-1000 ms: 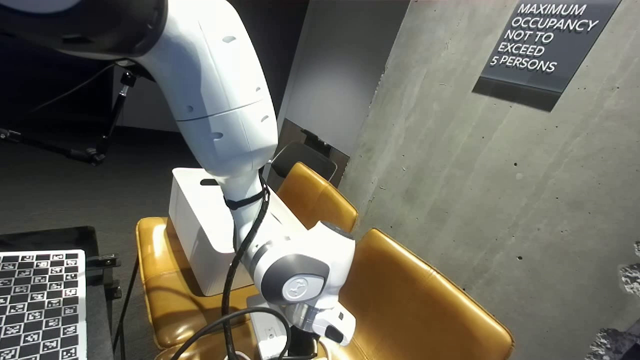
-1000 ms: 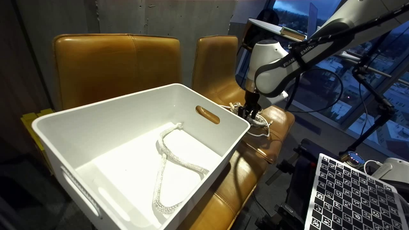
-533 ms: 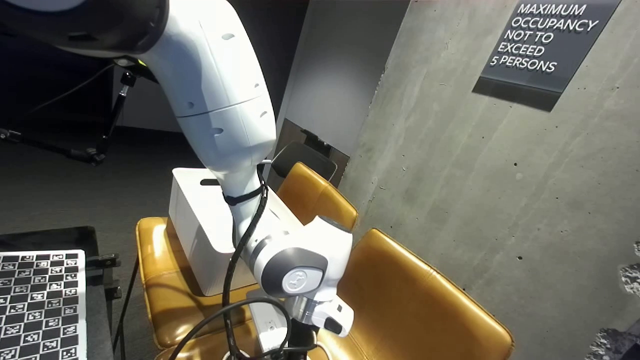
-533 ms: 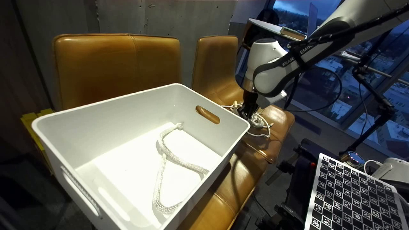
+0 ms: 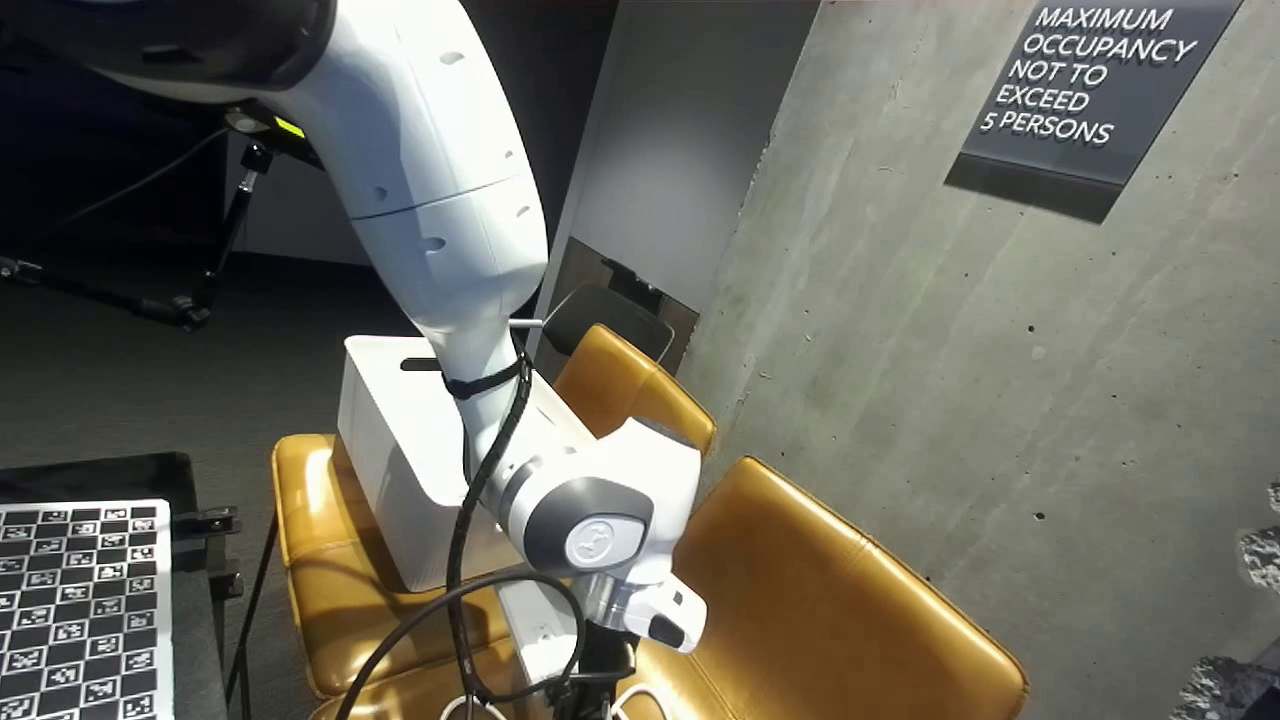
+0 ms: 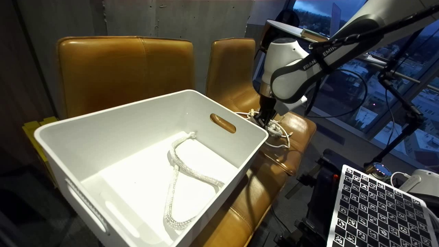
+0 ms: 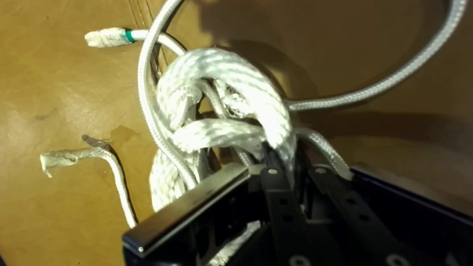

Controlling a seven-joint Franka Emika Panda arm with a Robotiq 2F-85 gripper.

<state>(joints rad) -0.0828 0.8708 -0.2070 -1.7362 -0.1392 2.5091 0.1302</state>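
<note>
A tangle of white rope lies on the tan leather chair seat (image 7: 55, 92): a thick braided rope (image 7: 221, 62) bent in loops, and thinner cord (image 7: 146, 85) winding around and under it. Two cord ends show, a taped end with a green band (image 7: 107, 38) and a ragged taped end (image 7: 61, 159). In the wrist view my gripper (image 7: 283, 157) is shut on part of the thick rope, which runs down between the fingertips. Thinner cord passes beside the right finger. In an exterior view the gripper (image 6: 262, 123) stands over the rope pile (image 6: 274, 129), partly covering it.
A white bin (image 6: 103, 109) stands close beside the gripper on the adjoining chair, with another white rope (image 6: 173, 185) inside. Chair backs (image 5: 850, 590) rise before a concrete wall (image 5: 950, 380). A checkered board (image 6: 384, 209) lies nearby. A black cable (image 5: 460, 540) hangs along the arm.
The fingers have come together on the rope. The hand has risen slightly in both exterior views. The bin and the rope in it have not moved.
</note>
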